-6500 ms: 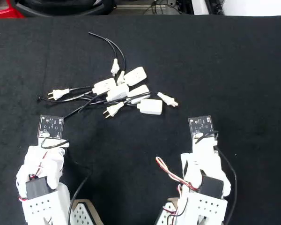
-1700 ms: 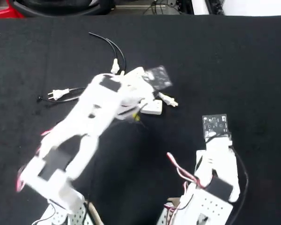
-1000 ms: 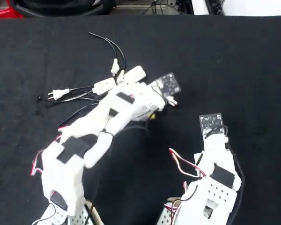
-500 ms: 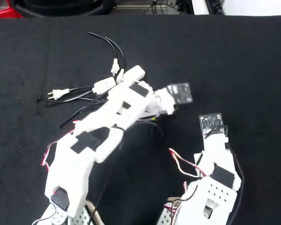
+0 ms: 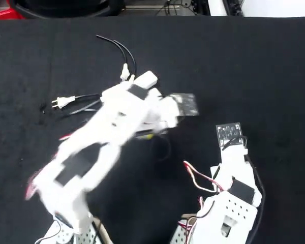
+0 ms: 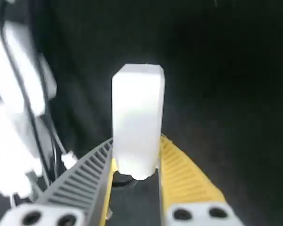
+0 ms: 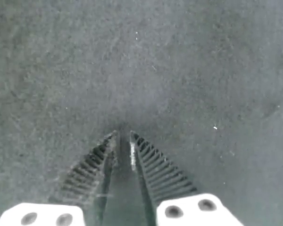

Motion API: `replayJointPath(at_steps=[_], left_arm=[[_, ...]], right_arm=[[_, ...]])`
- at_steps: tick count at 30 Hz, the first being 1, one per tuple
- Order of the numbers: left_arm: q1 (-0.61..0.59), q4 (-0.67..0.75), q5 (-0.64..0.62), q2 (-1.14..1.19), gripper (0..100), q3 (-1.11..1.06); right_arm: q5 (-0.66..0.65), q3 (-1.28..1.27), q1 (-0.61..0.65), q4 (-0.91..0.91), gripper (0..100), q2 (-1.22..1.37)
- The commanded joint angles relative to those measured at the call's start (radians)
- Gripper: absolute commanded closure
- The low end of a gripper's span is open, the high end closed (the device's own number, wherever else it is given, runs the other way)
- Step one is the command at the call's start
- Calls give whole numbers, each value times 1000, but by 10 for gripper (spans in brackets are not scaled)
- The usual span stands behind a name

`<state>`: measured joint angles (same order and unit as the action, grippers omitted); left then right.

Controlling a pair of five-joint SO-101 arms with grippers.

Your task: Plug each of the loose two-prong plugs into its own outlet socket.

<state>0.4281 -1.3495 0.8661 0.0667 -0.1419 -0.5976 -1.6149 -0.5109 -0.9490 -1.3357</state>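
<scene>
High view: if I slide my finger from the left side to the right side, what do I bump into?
Loose two-prong plug → left arm, its gripper pinching a white outlet socket → right arm.

The left arm (image 5: 119,112) covers most of the plug pile (image 5: 146,79) (what lies beneath cannot be told). The white block's (image 6: 137,108) lower end is hidden between the fingers (image 6: 179,172) of the left gripper (image 6: 136,141).

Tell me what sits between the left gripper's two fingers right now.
A white socket block, pinched at its near end between the gray and yellow fingers of the left gripper; the left wrist view shows it. Black cloth lies behind.
</scene>
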Motion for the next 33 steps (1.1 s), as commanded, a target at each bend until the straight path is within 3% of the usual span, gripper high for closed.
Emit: replayJointPath(at_steps=[1,4,8,13,17,20,23,25,28,33], left_arm=[[-58,-118,11,-330,971,-133],[-130,-201,23,-582,971,-223],[-286,-230,163,-867,971,-380],[-418,-21,339,-1102,971,-828],[-374,192,353,-1275,971,-1201],[-278,201,295,-1424,968,-1362],[-229,201,215,-1577,965,-1461],[-243,178,209,-1662,912,-1511],[-329,61,249,-1789,744,-1523],[-423,-66,247,-1889,723,-1417]], right_arm=[[-9,30,-3,34,956,-1],[-9,27,-3,43,956,-1],[-9,27,-3,43,956,-1],[-9,27,-2,41,956,-1],[-9,25,37,40,956,1],[-9,25,38,40,956,1],[-9,25,38,40,956,1],[-9,25,38,40,956,1],[-9,25,38,40,956,1],[-9,25,38,40,956,1]])
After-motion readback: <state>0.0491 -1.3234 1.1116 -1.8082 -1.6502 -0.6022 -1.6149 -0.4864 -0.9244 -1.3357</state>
